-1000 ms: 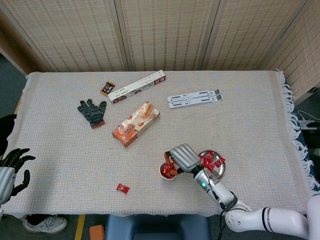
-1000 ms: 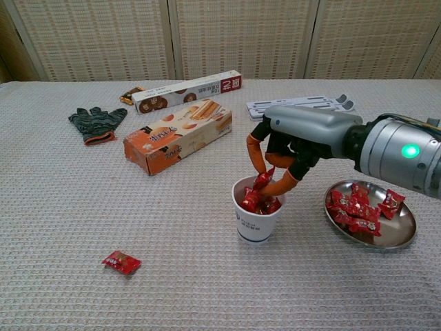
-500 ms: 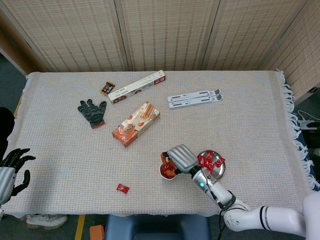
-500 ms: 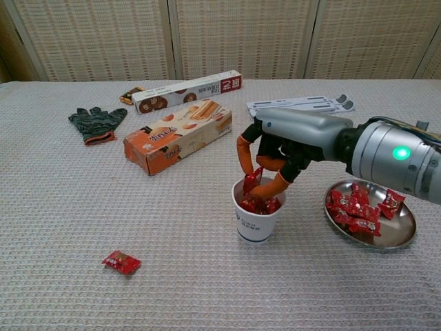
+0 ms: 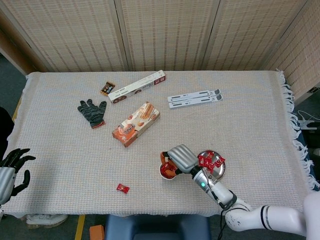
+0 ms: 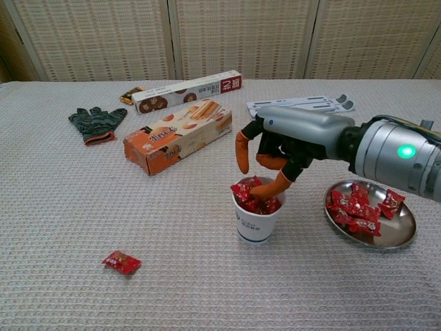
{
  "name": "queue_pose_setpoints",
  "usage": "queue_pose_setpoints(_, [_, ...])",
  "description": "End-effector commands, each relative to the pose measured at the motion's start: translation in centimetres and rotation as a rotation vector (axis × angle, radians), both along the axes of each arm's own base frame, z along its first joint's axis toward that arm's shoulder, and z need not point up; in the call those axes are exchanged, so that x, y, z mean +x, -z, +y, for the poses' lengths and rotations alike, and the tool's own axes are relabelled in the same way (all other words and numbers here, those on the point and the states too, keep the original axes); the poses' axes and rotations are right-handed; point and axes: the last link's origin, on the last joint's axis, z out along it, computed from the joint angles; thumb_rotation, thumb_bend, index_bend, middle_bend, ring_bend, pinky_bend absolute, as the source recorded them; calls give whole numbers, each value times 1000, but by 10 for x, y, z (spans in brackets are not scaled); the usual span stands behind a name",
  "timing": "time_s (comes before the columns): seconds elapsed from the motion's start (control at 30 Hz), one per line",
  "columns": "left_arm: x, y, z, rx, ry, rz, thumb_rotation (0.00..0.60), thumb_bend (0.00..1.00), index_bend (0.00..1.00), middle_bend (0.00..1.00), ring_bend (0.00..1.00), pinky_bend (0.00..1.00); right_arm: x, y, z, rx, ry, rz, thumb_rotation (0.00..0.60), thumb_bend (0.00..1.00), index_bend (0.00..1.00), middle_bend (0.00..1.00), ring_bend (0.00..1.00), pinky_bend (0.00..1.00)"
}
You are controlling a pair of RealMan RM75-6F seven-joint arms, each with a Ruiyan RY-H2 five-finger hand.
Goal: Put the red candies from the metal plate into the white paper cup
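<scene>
Red candies (image 6: 253, 196) heaped in cup (image 6: 254, 221), more on plate (image 6: 375, 233) just beside it. One stray candy (image 6: 121, 262) on cloth nr front edge. Right hand (image 6: 279, 155) over cup, fingers spread, holding nothing. Left hand (image 5: 12, 167) over table's left edge, fingers apart, empty.

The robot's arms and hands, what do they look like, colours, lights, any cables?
The right hand has a grey metallic back, dark inner parts and orange-tipped fingers. Its forearm is a silver cylinder with a glowing green light, then a white arm segment with a thin black cable alongside in the head view. The left hand has black fingers on a pale grey wrist.
</scene>
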Motion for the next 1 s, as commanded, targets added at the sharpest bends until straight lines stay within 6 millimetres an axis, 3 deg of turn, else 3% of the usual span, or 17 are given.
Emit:
queue_pose_setpoints(0.03, [0,0,0,0,0,0,600,620,293,133,93,301,0,0,0,1,0,-1,600,130,519,915,819,1000])
queue_pose_setpoints(0.27, [-1,0,0,-3,-4,-1,600,621,293,132,93,302,-1,-5,0,3,2,-11,600,95,450,915,819,1000])
queue_pose_setpoints(0.63, [-1,1,1,-7,-6,1,600,620,294,132,93,302,-8,-32,3,-88,-10,20,600,95,478,915,811,1000])
queue_pose_setpoints(0.83, [-1,-1,1,1,-10,-6,600,621,293,133,93,302,-22,-49,2,-183,-1,73,600,95,477,915,803,999])
queue_pose_setpoints(1.0, [-1,0,1,-1,-11,-3,600,621,294,132,93,302,-22,-48,2,-171,26,73,600,95,478,915,799,1000])
